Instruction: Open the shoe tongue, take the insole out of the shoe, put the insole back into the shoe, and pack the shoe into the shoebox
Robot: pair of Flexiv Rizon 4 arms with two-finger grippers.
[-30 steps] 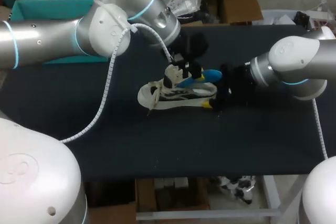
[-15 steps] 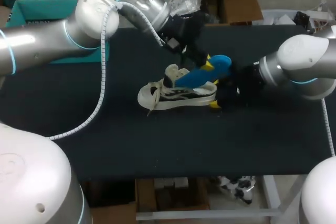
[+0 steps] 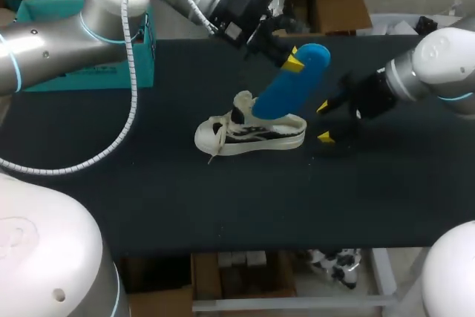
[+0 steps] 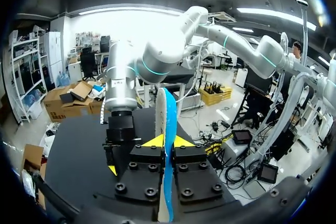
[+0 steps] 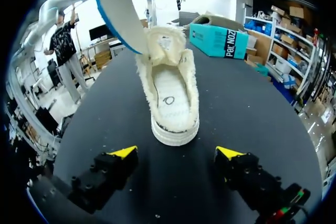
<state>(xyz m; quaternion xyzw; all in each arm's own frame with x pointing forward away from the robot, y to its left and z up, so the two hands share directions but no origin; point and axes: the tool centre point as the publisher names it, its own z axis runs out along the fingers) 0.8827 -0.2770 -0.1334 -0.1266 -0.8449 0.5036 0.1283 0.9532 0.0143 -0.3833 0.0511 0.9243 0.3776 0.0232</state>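
Dark worktop (image 3: 148, 198) is seen under both arms. The left jaws are clamped on the blue insole (image 3: 288, 83), which is held tilted with its lower end at the opening of the white shoe (image 3: 249, 133). The right jaws are apart, near the shoe's heel and not touching it.
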